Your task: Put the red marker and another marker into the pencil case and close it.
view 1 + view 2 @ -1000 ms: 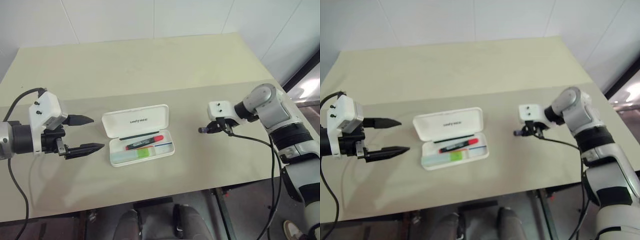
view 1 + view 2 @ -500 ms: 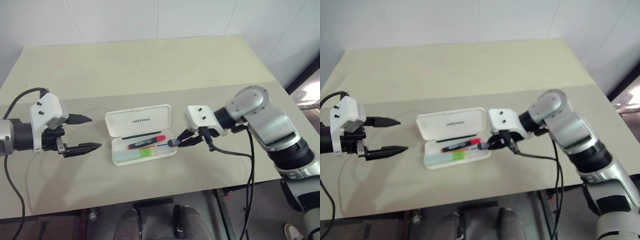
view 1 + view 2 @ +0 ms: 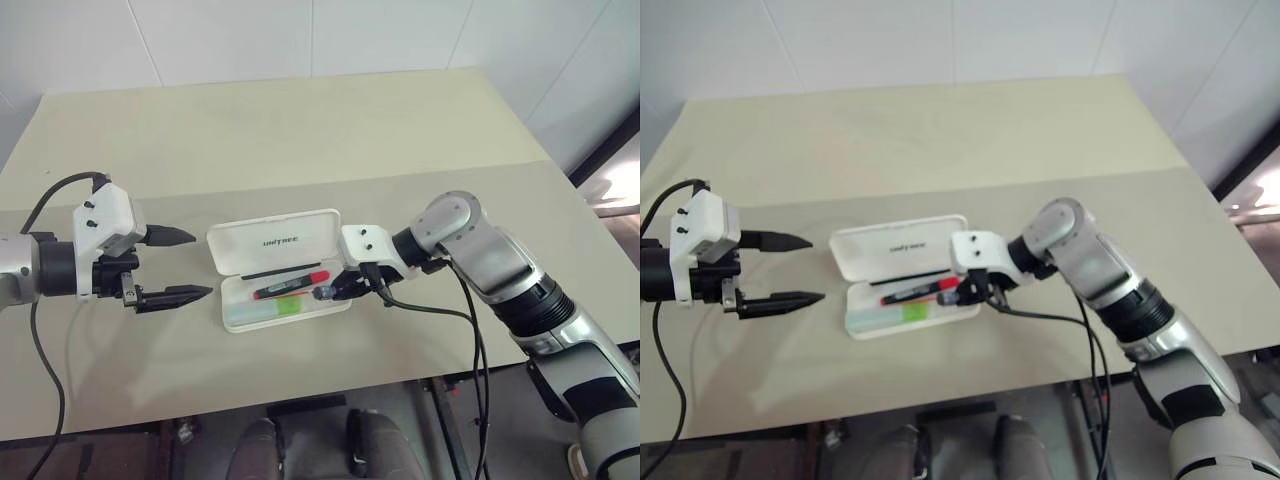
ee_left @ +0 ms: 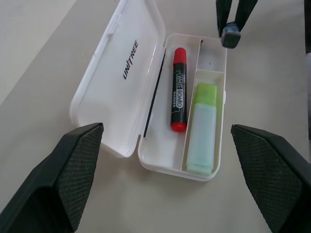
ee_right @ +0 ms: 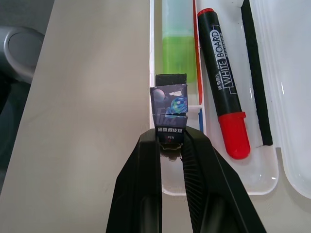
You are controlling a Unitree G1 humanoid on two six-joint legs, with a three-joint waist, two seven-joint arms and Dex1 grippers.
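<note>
The right end effector (image 5: 171,145), pinching a small dark block (image 5: 169,109), has come over the open pencil case (image 3: 283,243); red marker (image 4: 178,88) and green marker (image 4: 201,127) lie inside; left end effector (image 3: 180,266) spread wide, so closing comes next

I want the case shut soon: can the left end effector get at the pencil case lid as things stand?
Probably yes. The left end effector is open, beside the pencil case with bare table between them. But the right end effector, shut on a small dark block-like item, sits over the tray's far end and may block closing.
</note>
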